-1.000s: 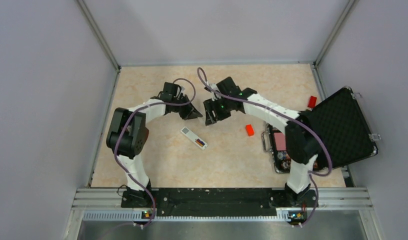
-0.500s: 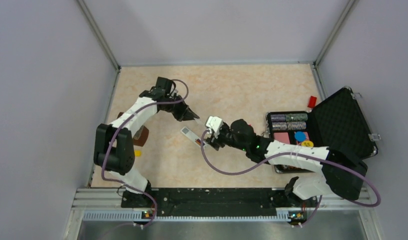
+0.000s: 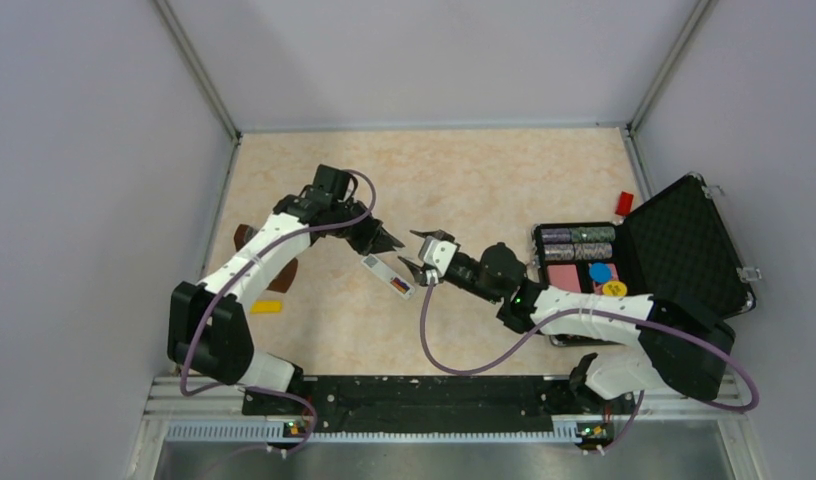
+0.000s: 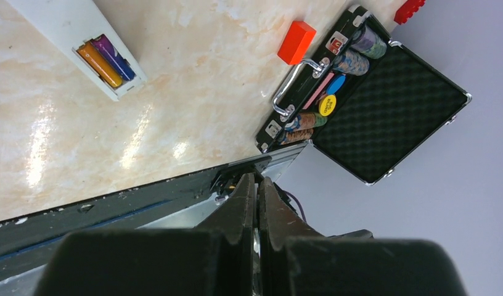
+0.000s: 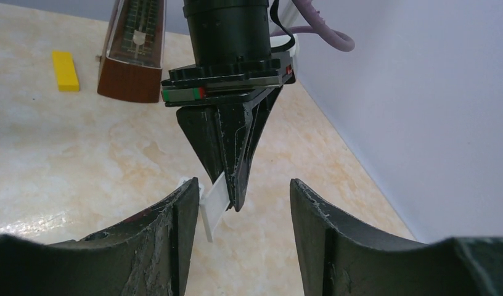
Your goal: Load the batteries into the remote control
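The white remote control [image 3: 387,274] lies back-up mid-table, its compartment uncovered. Both batteries sit side by side inside, one orange-brown [image 4: 98,64] and one purple [image 4: 113,57]. My left gripper [image 3: 392,241] hovers just beyond the remote's far end, shut on a small white plate [image 5: 215,200] that sticks out below its tips. My right gripper [image 3: 416,254] is just right of the remote, pointing at the left gripper [image 5: 237,203]. It is open, and the plate's lower edge hangs close to its left finger [image 5: 184,209].
An open black case [image 3: 684,260] of chips sits at the right edge, with a red block [image 4: 296,42] before it. A red brick [image 3: 624,203] lies behind the case. A brown metronome [image 5: 130,68] and yellow bar [image 3: 266,307] lie left.
My right arm has risen and turned, so its open gripper now faces the left gripper beside the remote. The left gripper stayed shut near the remote's far end.
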Robot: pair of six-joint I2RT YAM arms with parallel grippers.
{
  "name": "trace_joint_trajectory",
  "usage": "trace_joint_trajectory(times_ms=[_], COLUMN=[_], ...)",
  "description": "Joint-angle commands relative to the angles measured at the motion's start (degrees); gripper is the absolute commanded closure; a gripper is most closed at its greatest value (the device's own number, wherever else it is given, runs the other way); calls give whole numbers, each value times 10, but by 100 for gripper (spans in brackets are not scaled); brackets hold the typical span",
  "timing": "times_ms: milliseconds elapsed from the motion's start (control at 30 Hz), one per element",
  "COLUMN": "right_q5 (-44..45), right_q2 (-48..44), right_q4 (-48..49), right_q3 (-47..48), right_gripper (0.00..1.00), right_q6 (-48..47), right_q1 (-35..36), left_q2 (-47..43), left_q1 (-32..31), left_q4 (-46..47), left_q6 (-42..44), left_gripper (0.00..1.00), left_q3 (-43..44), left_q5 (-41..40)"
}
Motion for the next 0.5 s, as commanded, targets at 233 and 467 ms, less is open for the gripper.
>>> trace_joint_trajectory(times_ms=[233, 467], right_q5=[-80, -76], right_q2=[-17, 12], right_q4=[0, -27], right_q3=[0, 28], right_gripper=[47, 73], right_q6=[-42, -47], right_q1=[3, 3], left_q2=[-42, -44], left_q1=[-15, -16], left_q4=[6, 7], left_q6=[-28, -26], left_gripper=[100, 100], left_q3=[-11, -6], left_q5=[-42, -35])
